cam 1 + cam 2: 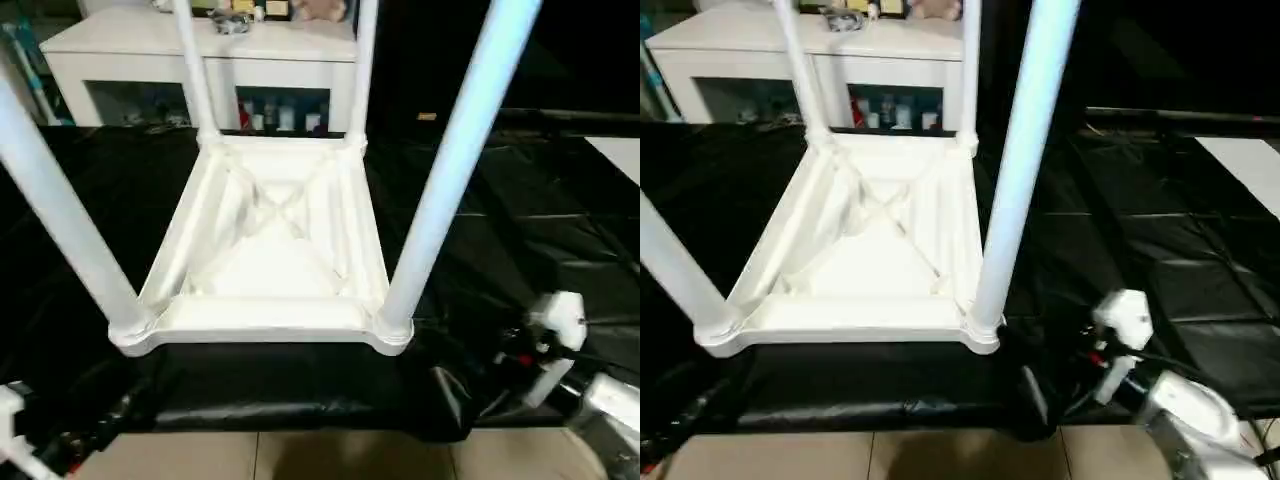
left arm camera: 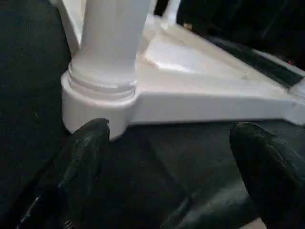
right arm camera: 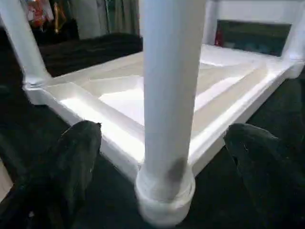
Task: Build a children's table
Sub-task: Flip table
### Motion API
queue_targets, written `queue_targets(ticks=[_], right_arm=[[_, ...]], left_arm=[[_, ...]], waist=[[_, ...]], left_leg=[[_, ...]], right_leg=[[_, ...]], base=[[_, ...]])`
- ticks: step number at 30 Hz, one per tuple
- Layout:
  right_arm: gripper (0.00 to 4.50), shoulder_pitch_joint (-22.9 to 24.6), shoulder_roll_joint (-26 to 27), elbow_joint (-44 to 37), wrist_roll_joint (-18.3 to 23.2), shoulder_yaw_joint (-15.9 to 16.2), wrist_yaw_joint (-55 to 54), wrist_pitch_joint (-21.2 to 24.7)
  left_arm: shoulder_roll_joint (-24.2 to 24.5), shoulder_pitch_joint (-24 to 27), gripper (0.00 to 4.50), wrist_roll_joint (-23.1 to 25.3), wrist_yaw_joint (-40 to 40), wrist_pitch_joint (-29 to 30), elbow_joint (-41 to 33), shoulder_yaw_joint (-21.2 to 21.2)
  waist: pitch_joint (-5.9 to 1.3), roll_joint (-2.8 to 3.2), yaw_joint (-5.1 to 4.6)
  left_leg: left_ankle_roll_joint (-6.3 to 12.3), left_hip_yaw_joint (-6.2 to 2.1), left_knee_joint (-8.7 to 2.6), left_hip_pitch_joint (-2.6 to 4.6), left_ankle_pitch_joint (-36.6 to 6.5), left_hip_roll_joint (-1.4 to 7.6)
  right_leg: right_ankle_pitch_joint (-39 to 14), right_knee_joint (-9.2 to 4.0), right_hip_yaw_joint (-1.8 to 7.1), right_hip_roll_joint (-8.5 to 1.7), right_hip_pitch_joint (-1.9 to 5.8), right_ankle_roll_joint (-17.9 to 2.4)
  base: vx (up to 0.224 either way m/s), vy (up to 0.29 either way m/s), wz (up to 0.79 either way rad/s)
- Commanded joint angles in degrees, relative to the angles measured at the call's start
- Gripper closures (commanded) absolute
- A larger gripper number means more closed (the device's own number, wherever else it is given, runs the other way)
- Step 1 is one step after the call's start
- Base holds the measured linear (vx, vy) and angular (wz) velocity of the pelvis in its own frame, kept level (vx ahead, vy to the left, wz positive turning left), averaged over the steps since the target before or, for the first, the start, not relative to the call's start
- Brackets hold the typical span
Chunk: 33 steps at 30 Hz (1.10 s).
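The tabletop (image 1: pixel 270 270) is seen upside down on the black-draped bench (image 1: pixel 560 230), four legs (image 1: pixel 455 160) upright in its corner sockets; the right gripper (image 3: pixel 162 143), wide open and empty, is nearer its leg than the equally spread, empty left gripper (image 2: pixel 171 157).

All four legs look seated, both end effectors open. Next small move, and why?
Probably move both arms forward to grip the near legs. The tabletop lies upside down with four legs standing in its corner sockets; the left end effector and right end effector are open, holding nothing.
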Motion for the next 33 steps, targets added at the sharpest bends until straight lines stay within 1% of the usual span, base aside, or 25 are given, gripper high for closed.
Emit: queue_targets(ticks=[1, 2, 3, 4, 5, 6, 7, 8, 9, 10, 11, 12, 13, 14, 15, 16, 17, 18, 19, 20, 23, 24, 28, 32, 33], right_arm=[[0.00, -2.48, 0.90, 2.29, -4.14, 0.39, -4.23, -1.17], [0.00, -3.79, 2.15, 3.63, -5.80, 0.82, -6.52, -1.87], [0.00, -4.17, 2.50, 4.11, -6.26, 1.07, -7.06, -2.20], [0.00, -5.39, 4.16, 5.92, -6.87, 1.79, -8.84, -2.77], [0.00, -5.93, 5.07, 6.83, -6.92, 2.08, -9.69, -2.87], [0.00, -6.28, 5.76, 7.50, -7.19, 2.49, -10.23, -3.09], [0.00, -6.45, 6.12, 7.89, -7.56, 2.85, -10.62, -3.22], [0.00, -6.68, 6.68, 8.50, -8.12, 3.48, -11.40, -3.28], [0.00, -6.86, 7.34, 9.14, -8.55, 4.23, -11.83, -3.50], [0.00, -7.12, 8.21, 9.85, -9.20, 4.66, -12.58, -3.68], [0.00, -7.22, 8.62, 10.16, -9.49, 4.83, -12.90, -3.78], [0.00, -7.40, 9.41, 10.73, -10.01, 5.04, -13.45, -4.02], [0.00, -7.45, 9.48, 10.84, -10.12, 5.06, -13.52, -4.09], [0.00, -7.99, 9.98, 11.81, -10.79, 5.05, -14.23, -4.54], [0.00, -8.76, 10.53, 13.16, -11.79, 4.92, -15.49, -5.40], [0.00, -8.84, 10.60, 13.31, -11.92, 4.89, -15.65, -5.54], [0.00, -9.44, 11.16, 14.39, -12.66, 4.59, -16.87, -6.25], [0.00, -10.10, 11.68, 15.30, -13.02, 4.09, -18.38, -6.62], [0.00, -10.25, 11.78, 15.49, -13.10, 3.98, -18.72, -6.79], [0.00, -10.91, 12.28, 16.05, -13.13, 3.51, -20.11, -7.10], [0.00, -11.72, 13.24, 16.63, -13.02, 2.69, -21.82, -7.49], [0.00, -12.18, 13.60, 16.97, -13.29, 2.58, -22.47, -7.62], [0.00, -12.42, 14.31, 17.68, -14.59, 2.24, -24.05, -9.39], [0.00, -12.22, 14.95, 17.52, -14.81, -0.04, -27.72, -11.18], [0.00, -12.19, 15.03, 17.43, -14.65, -0.22, -27.85, -11.20]], left_arm=[[-0.15, -0.93, 0.05, -0.70, 0.63, -1.15, -1.47, 1.41], [-0.09, -2.45, 0.05, -0.80, 1.78, -1.66, -1.42, 1.70], [-0.17, -3.49, 0.05, -0.41, 2.89, -2.14, -1.37, 1.70], [-0.17, -7.25, 0.05, 1.59, 7.54, -2.49, -2.21, 1.02], [-0.09, -9.03, 0.05, 2.67, 9.94, -2.21, -2.95, 0.50], [-0.28, -10.52, 0.05, 3.10, 11.54, -1.94, -3.77, 0.13], [-0.44, -11.32, 0.05, 2.87, 12.25, -1.28, -4.46, -0.10], [-0.53, -12.55, 0.05, 3.65, 13.79, -0.82, -4.70, -0.19], [-0.79, -14.00, 0.05, 3.95, 14.89, -0.64, -4.83, -0.17], [-1.07, -15.54, 0.05, 4.62, 15.96, -0.64, -4.85, -0.18], [-1.21, -16.22, 0.05, 4.93, 16.40, -0.69, -4.85, -0.18], [-1.53, -17.60, 0.05, 5.05, 16.82, -0.34, -5.09, -0.38], [-1.56, -17.73, 0.05, 5.02, 16.84, -0.21, -5.19, -0.43], [-1.85, -19.26, 0.05, 4.79, 16.89, 0.84, -5.72, -1.21], [-1.91, -21.13, 0.05, 5.68, 17.81, 1.50, -5.55, -2.56], [-1.89, -21.31, 0.05, 5.87, 17.98, 1.54, -5.49, -2.73], [-2.01, -22.56, 0.05, 7.08, 18.69, 0.98, -4.83, -3.74], [-2.44, -23.65, 0.05, 7.94, 19.11, 0.48, -4.30, -4.64], [-2.54, -23.90, 0.05, 8.20, 19.26, 0.37, -4.17, -4.88], [-3.10, -25.10, 0.05, 8.81, 19.81, 0.08, -3.61, -5.67], [-3.92, -26.98, 0.05, 9.34, 20.18, -0.31, -2.41, -6.33], [-4.12, -28.35, 0.05, 8.82, 19.26, 0.70, -1.34, -6.74], [-3.71, -30.02, 0.05, 11.25, 19.91, 0.54, 0.88, -7.79], [-4.62, -29.37, 0.05, 11.90, 22.38, 1.68, -0.49, -8.47], [-4.71, -29.29, 0.05, 11.90, 22.38, 1.60, -0.56, -8.51]], waist=[[-0.86, 0.74, 1.33], [-1.21, -0.93, 1.82], [-0.71, -0.81, 1.46], [-0.60, 0.19, 2.02], [-0.27, 0.63, 2.53], [-0.03, 2.12, 2.67], [0.29, 3.29, 2.93], [-0.44, 3.41, 3.96], [-0.19, 4.74, 8.65], [-0.81, 3.94, 8.49], [-2.62, -1.16, 6.08], [-2.08, -0.72, 5.67], [-1.28, -0.42, 6.21], [-2.84, 1.10, 7.53], [-2.73, 1.59, 7.18], [-2.90, 1.67, 6.24], [-3.91, 2.29, 5.87], [-4.21, 2.11, 5.53], [-4.63, 1.75, 5.46], [-4.83, 1.60, 5.59], [-4.73, 1.43, 4.78], [-4.66, 1.07, 4.33], [-4.41, 1.36, 3.57], [-4.46, 1.82, 3.34], [-4.45, 1.65, 3.32]], left_leg=[[-8.78, -0.17, -12.07, -0.94, -47.57, 4.80], [-7.17, -0.29, -3.14, 5.07, -35.44, 2.23], [-2.48, -2.99, 0.85, 4.75, -22.29, 2.63], [-1.77, -4.11, 0.23, 3.63, -18.27, 3.33], [-3.50, -4.10, -2.39, 3.29, -23.28, 4.07], [-6.61, -3.95, -5.54, 3.47, -36.48, 4.78], [-8.25, -3.25, -10.25, 1.12, -48.16, 6.35], [-8.23, -2.59, -12.27, -1.67, -50.94, 7.57], [-10.52, 2.68, -15.27, -7.30, -54.44, 6.03], [-10.16, 4.33, -15.15, -6.87, -48.95, 5.53], [-11.38, 1.82, -3.12, 3.41, -25.23, 4.21], [-3.18, -4.07, 4.38, 2.31, 1.94, 1.50], [-1.38, -5.71, 4.29, -0.75, 6.77, 0.96], [-3.53, -5.14, -2.02, 0.14, 3.59, 4.52], [-4.66, -4.81, -2.36, 2.37, -3.53, 5.48], [-5.25, -4.70, -3.06, 2.61, -8.99, 5.91], [-5.39, -3.96, -2.88, 2.18, -9.84, 5.63], [-4.25, -3.61, -2.61, 0.51, -5.31, 5.25], [-3.63, -3.46, -2.29, -0.08, -1.65, 4.97], [-2.45, -3.21, -1.62, -0.67, 2.71, 4.42], [-3.04, -3.10, -2.00, -0.92, -0.20, 4.44], [-3.24, -3.11, -2.24, -0.96, -1.22, 4.48], [-3.87, -3.14, -2.60, -0.85, -3.22, 4.74], [-4.07, -3.05, -2.43, -0.75, -3.15, 4.75], [-3.94, -3.05, -2.47, -0.82, -3.26, 4.79]], right_leg=[[-15.88, -0.15, -0.03, 1.95, 0.93, -1.35], [-34.43, -8.98, 2.30, -2.16, -5.42, -0.47], [-42.57, -11.09, 4.41, -7.03, -4.30, -1.47], [-43.91, -10.51, 4.43, -7.75, -2.38, -2.38], [-42.43, -9.30, 1.63, -4.62, -1.83, -1.99], [-33.97, -7.42, -0.94, -0.76, -1.47, -1.09], [-21.39, -3.52, -3.11, 2.03, 1.05, -2.47], [-11.56, 2.59, -3.29, 2.09, 4.29, -3.76], [-2.89, 8.76, -4.76, 4.21, 6.72, -3.48], [-8.82, 9.81, -2.70, 4.17, 6.95, -2.76], [-38.24, -0.88, 2.20, -2.78, -0.91, 1.08], [-46.82, -7.63, 6.72, -7.85, -1.69, 0.44], [-45.26, -7.76, 7.55, -7.38, 0.75, -1.89], [-18.64, -2.41, 3.77, -1.20, 1.08, -5.47], [-13.07, -1.69, 3.30, 0.48, -1.04, -6.60], [-8.19, -0.67, 3.45, 0.79, -1.05, -8.02], [2.09, -0.14, 3.45, 0.45, -0.28, -10.45], [10.92, 0.34, 3.27, 0.11, 0.99, -11.03], [15.65, 0.70, 3.06, 0.17, 1.64, -10.55], [22.58, 1.08, 2.99, 0.36, 1.81, -9.03], [21.78, 0.65, 2.79, 0.05, 1.94, -7.80], [20.37, 0.44, 2.71, -0.03, 2.15, -7.65], [16.15, 0.02, 2.71, -0.17, 2.12, -8.29], [17.27, 0.04, 2.79, -0.27, 2.16, -8.78], [17.44, 0.04, 2.84, -0.31, 2.29, -8.97]], base=[[0.037, -0.079, 0.22], [0.037, -0.079, 0.22], [0.000, 0.000, 0.00], [-0.040, 0.012, -0.20], [-0.064, -0.003, -0.15], [0.000, 0.000, 0.00], [-0.099, -0.023, 0.11], [-0.075, -0.008, 0.06], [-0.113, -0.026, 0.19], [0.030, -0.113, 0.12], [0.030, -0.113, 0.12], [0.100, -0.131, -0.02], [0.102, -0.030, -0.07], [0.102, -0.030, -0.07], [0.000, 0.000, 0.00], [-0.058, -0.020, 0.31], [-0.058, -0.020, 0.31], [0.000, 0.000, 0.00], [0.000, 0.000, 0.00], [0.000, 0.000, 0.00], [0.000, 0.000, 0.00], [0.000, 0.000, 0.00], [0.000, 0.000, 0.00], [0.000, 0.000, 0.00], [0.000, 0.000, 0.00]])
